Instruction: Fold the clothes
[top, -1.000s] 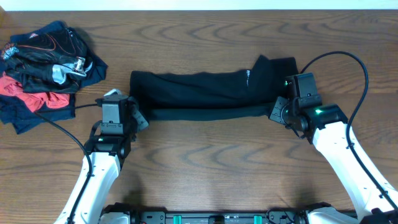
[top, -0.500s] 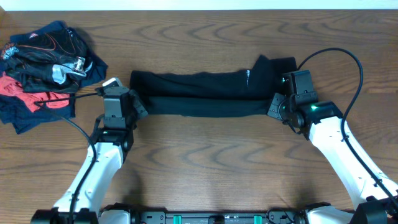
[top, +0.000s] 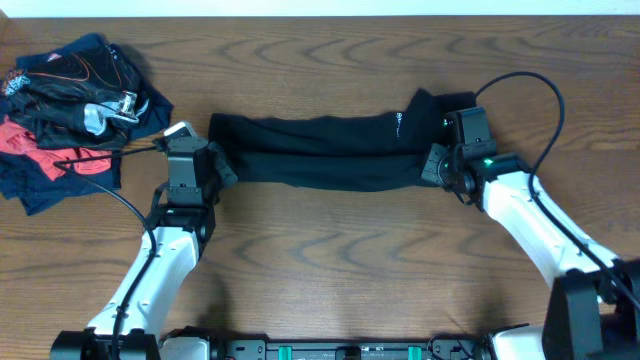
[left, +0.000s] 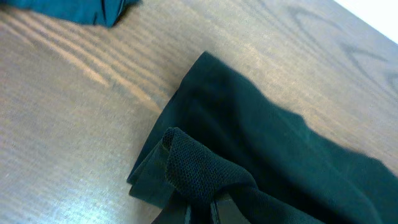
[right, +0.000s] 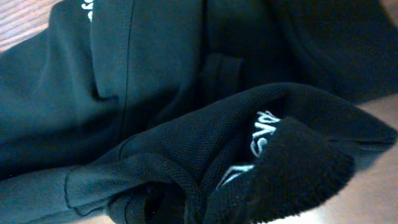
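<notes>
The black T-shirt (top: 320, 152) lies as a long folded band across the middle of the table, with a small white logo (top: 397, 124) near its right end. My left gripper (top: 218, 170) is shut on the band's left front edge; the left wrist view shows bunched black mesh fabric (left: 205, 174) pinched between its fingers. My right gripper (top: 432, 165) is shut on the right front edge. In the right wrist view the fabric (right: 186, 155) bulges over the jaws, with white lettering (right: 264, 127) showing, and hides the fingertips.
A pile of other garments (top: 70, 100), black, red and navy, sits at the far left of the table. Bare wood table (top: 330, 260) spreads in front of the shirt. Cables run from both arms.
Both grippers have moved away from me with the front edge of the shirt, folding it further onto the band. The band looks narrower now.
</notes>
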